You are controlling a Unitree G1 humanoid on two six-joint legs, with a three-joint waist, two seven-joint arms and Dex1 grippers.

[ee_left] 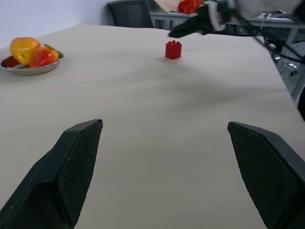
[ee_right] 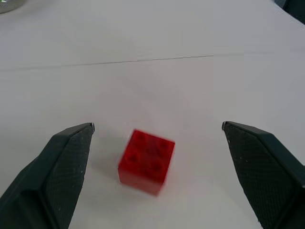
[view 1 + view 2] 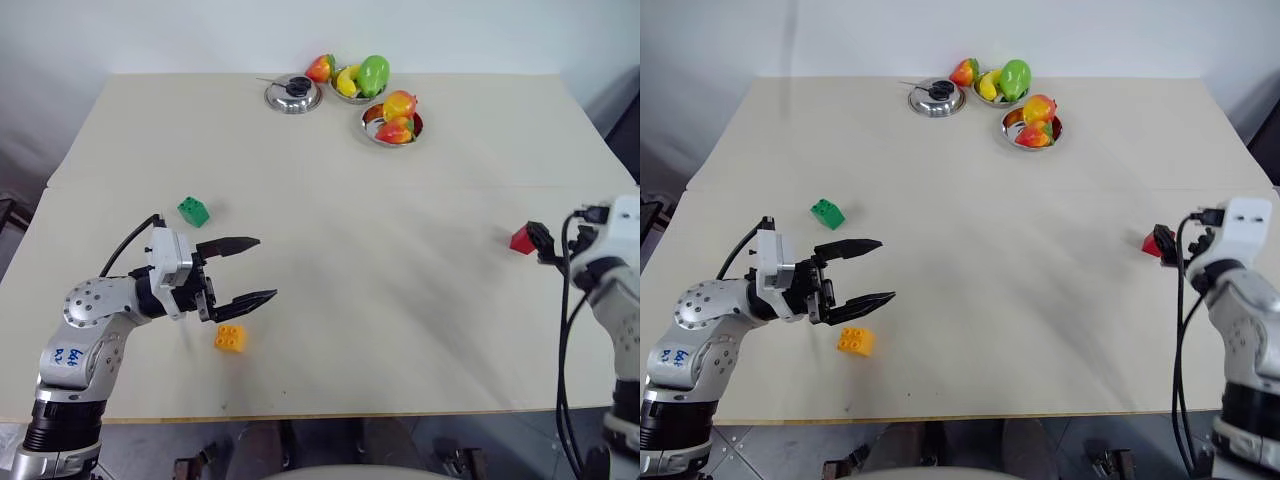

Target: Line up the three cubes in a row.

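Three toy cubes scattered on a beige table, two robot arms at the near corners.

The left gripper hovers with fingers spread wide, between the green cube and the orange-yellow cube, touching neither. The red cube sits far across the table, just beside the right gripper. At the far edge stand a steel lid and two bowls of fruit.

A steel lid and two steel bowls at the table's far edge, the bowls heaped with plastic fruit.
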